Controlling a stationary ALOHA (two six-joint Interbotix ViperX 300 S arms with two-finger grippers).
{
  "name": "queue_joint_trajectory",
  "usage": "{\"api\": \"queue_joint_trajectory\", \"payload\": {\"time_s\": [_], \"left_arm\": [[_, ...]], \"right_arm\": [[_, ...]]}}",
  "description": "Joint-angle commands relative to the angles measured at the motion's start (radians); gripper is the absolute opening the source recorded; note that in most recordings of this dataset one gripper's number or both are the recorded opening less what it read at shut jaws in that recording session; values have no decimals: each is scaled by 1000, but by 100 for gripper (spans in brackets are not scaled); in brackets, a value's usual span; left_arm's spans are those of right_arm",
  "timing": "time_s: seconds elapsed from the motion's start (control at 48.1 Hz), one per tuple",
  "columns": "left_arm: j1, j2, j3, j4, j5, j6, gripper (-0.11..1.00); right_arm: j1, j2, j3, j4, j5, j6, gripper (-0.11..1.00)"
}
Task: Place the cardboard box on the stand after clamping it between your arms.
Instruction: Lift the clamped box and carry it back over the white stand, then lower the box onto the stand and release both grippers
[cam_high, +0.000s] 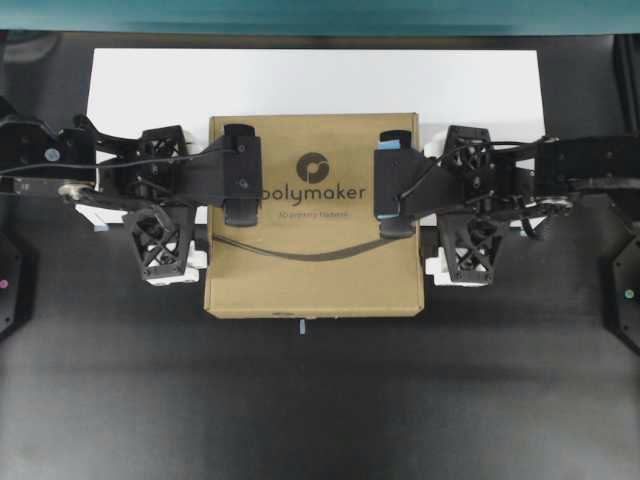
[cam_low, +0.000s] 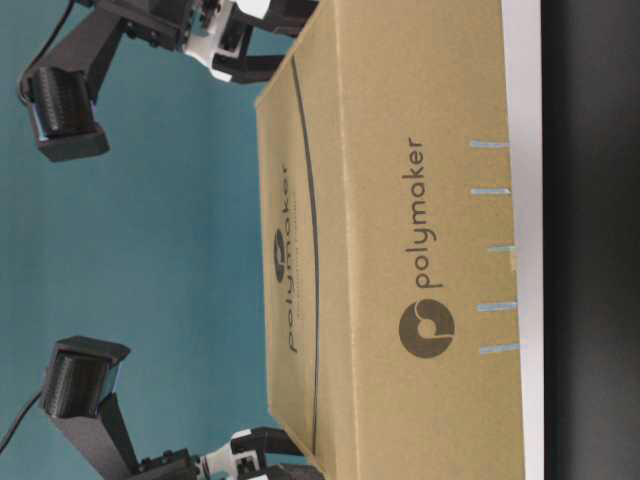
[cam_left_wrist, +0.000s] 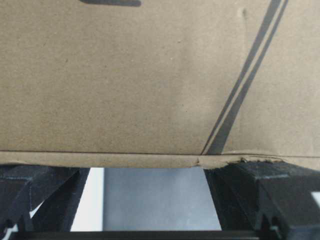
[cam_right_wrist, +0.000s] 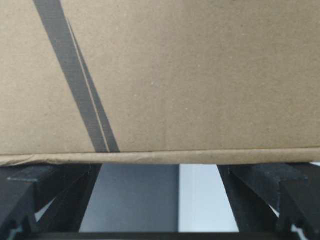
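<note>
The brown cardboard box (cam_high: 310, 280) printed "polymaker" sits between my two arms, its rear part over the white stand (cam_high: 315, 80). My left gripper (cam_high: 190, 195) is against the box's left side and my right gripper (cam_high: 440, 200) against its right side. Both have their jaws spread wide. A flat black pad (cam_high: 241, 175) of the left arm and a blue-tipped pad (cam_high: 396, 185) of the right arm lie over the box's top edges. In each wrist view the box (cam_left_wrist: 150, 75) (cam_right_wrist: 175, 75) fills the top, with its edge across the open gripper (cam_left_wrist: 155, 200) (cam_right_wrist: 160, 200). At table level the box (cam_low: 420, 250) meets the stand's white strip (cam_low: 530, 100); I cannot tell whether it rests there.
The black tabletop (cam_high: 320, 400) stretches in front of the box. A small light-blue mark (cam_high: 300, 326) lies just before the box's front edge. A teal wall (cam_high: 300, 15) runs behind the stand. Dark arm bases (cam_high: 10, 280) (cam_high: 625, 290) stand at both sides.
</note>
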Motion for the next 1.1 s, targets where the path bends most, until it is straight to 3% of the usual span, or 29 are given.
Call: {"api": "queue_joint_trajectory", "payload": {"time_s": [0.0,0.27,0.437,0.541,0.686,0.832,1.082], "left_arm": [[21,-3,-161,-8,-66,-18,81],[110,23,-204,-8,-61,0,81],[153,67,-235,-8,-69,129,81],[178,91,-259,-8,-71,170,81],[212,114,-288,-8,-69,183,80],[250,130,-287,-8,-67,183,77],[281,135,-193,-8,-66,183,77]], "right_arm": [[3,44,-153,15,-97,-2,84],[-71,77,-181,21,-97,-80,84],[-118,109,-189,34,-101,-152,84],[-140,129,-190,58,-104,-184,84],[-179,158,-178,101,-126,-255,84],[-213,189,-178,114,-149,-313,84],[-259,189,-143,115,-155,-362,84]]}}
